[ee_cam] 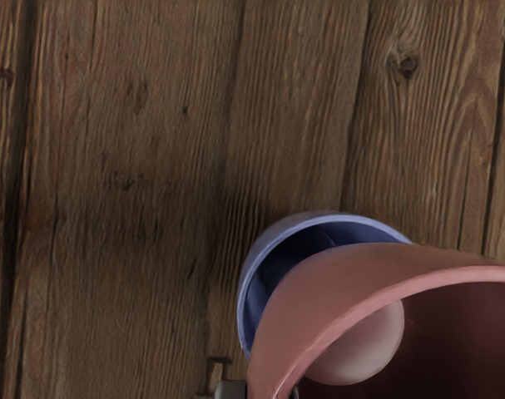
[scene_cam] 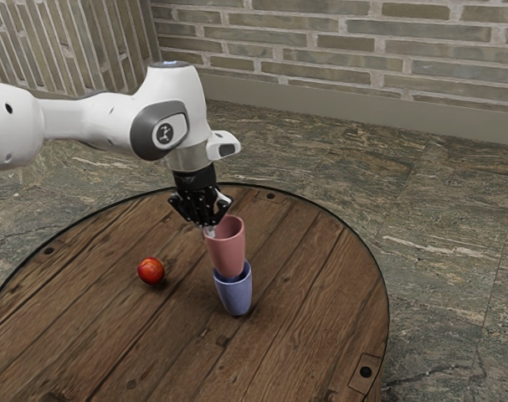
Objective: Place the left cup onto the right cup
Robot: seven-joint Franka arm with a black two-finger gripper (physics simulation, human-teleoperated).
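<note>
From my remote station, the nearest thing is the round wooden desk point(scene_cam: 86, 352), its planks running from the near edge away toward the far right edge. Dark bolts sit along its rim.

The 2 cups are together around the middle of the desk, a little toward its right edge in the exterior view. The blue cup point(scene_cam: 235, 295) stands upright on the wood, mouth up. The pink cup point(scene_cam: 228, 247) is held over it, mouth up as well, with its base only at the blue cup's mouth and its upper part rising above the blue rim. It leans slightly toward the exterior view's left.

In the wrist view I look down past the pink rim, and the blue rim curves out from under it against the planks.

A small red ball-like fruit point(scene_cam: 151, 270) lies on the desk near the cups, on the side of the exterior view's left, apart from both.

Just above and behind, the tool point(scene_cam: 211, 222) points straight down and is closed on the pink cup, pinching the wall at the rim's far-left side.

Beyond the desk are a stone-patterned floor point(scene_cam: 387, 184) and a brick wall point(scene_cam: 346, 42).
</note>
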